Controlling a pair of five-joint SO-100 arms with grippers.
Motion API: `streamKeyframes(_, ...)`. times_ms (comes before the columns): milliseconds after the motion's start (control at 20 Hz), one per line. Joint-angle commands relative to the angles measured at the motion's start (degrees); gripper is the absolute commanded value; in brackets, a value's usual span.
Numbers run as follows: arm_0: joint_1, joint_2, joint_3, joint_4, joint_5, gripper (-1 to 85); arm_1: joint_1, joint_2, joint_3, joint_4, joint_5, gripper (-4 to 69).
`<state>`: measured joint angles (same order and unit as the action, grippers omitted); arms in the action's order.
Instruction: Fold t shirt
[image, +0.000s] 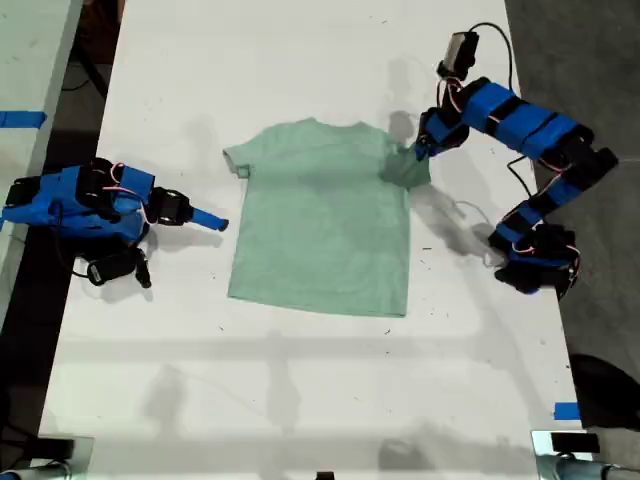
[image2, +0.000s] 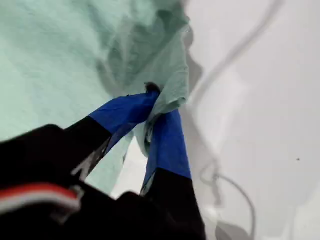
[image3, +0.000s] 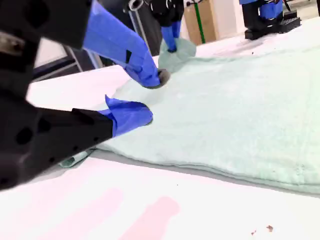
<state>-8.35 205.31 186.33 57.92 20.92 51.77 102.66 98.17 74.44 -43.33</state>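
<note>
- Blue-taped fingers (image2: 165, 145) of my first gripper (image2: 152, 117) are filling the near part of the first wrist view, closed tight on a bunched fold of the t shirt (image2: 45, 65).
- In the exterior view this same gripper (image: 422, 148) is pinching the sleeve at the exterior view's right, with the first arm (image: 530, 125) bending from its base near the table's (image: 300, 380) right edge up and back toward the shirt.
- Only the first wrist view is showing a thin cable (image2: 235, 190) looping on the white table beside the cloth.
- Lying flat in the middle of the table, the pale mint t shirt (image: 320, 220) is pointing its neck toward the far edge in the exterior view.
- My second gripper (image: 205, 218) is lying low at the exterior view's left, reaching toward the shirt's side edge.
- Its jaws are standing apart around nothing; in the second wrist view the gripper (image3: 150, 97) is sitting just over the shirt's (image3: 240, 110) edge.
- That low view is also showing my first gripper (image3: 171, 40) across the cloth, holding the lifted sleeve.
- No readable writing or labels are showing.
</note>
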Motion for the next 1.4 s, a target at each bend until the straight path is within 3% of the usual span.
streamKeyframes(0, 0.53, 0.26, 2.20, 0.00, 0.44, 7.6, -10.11, 4.83, -12.39, 2.99, -1.58, 0.8)
streamKeyframes(100, 0.53, 0.26, 2.20, 0.00, 0.44, 7.6, -17.93, 2.20, -16.17, 0.97, -2.11, 0.8)
streamKeyframes(350, 0.53, 0.26, 2.20, 0.00, 0.44, 7.6, -33.84, -17.49, -19.25, -11.51, -2.11, 0.8)
streamKeyframes(600, 0.53, 0.26, 2.20, 0.00, 0.44, 7.6, -37.18, -34.72, -31.38, -9.32, -1.67, 0.8)
streamKeyframes(650, 0.53, 0.26, 2.20, 0.00, 0.44, 7.6, -37.35, -34.63, -31.55, -9.14, -1.85, 4.1)
streamKeyframes(700, 0.53, 0.26, 2.20, 0.00, 0.44, 7.6, -37.62, -34.28, -32.17, -8.53, -2.02, 21.1)
streamKeyframes(750, 0.53, 0.26, 2.20, 0.00, 0.44, 7.6, -37.71, -33.66, -33.13, -7.12, -1.49, 30.6)
streamKeyframes(850, 0.53, 0.26, 2.20, 0.00, 0.44, 7.6, -37.18, -29.18, -34.01, -2.99, -0.97, 34.0)
streamKeyframes(950, 0.53, 0.26, 2.20, 0.00, 0.44, 7.6, -34.89, -20.57, -34.80, 3.96, -1.76, 32.2)
streamKeyframes(1050, 0.53, 0.26, 2.20, 0.00, 0.44, 7.6, -31.29, -7.03, -31.64, 10.72, -1.41, 23.5)
streamKeyframes(1150, 0.53, 0.26, 2.20, 0.00, 0.44, 7.6, -27.33, 9.67, -22.06, 15.29, 2.55, 1.5)
streamKeyframes(1200, 0.53, 0.26, 2.20, 0.00, 0.44, 7.6, -26.46, 19.34, -13.10, 14.68, 3.96, 1.4)
streamKeyframes(1350, 0.53, 0.26, 2.20, 0.00, 0.44, 7.6, -27.07, 50.98, 24.26, 5.27, 8.35, 1.5)
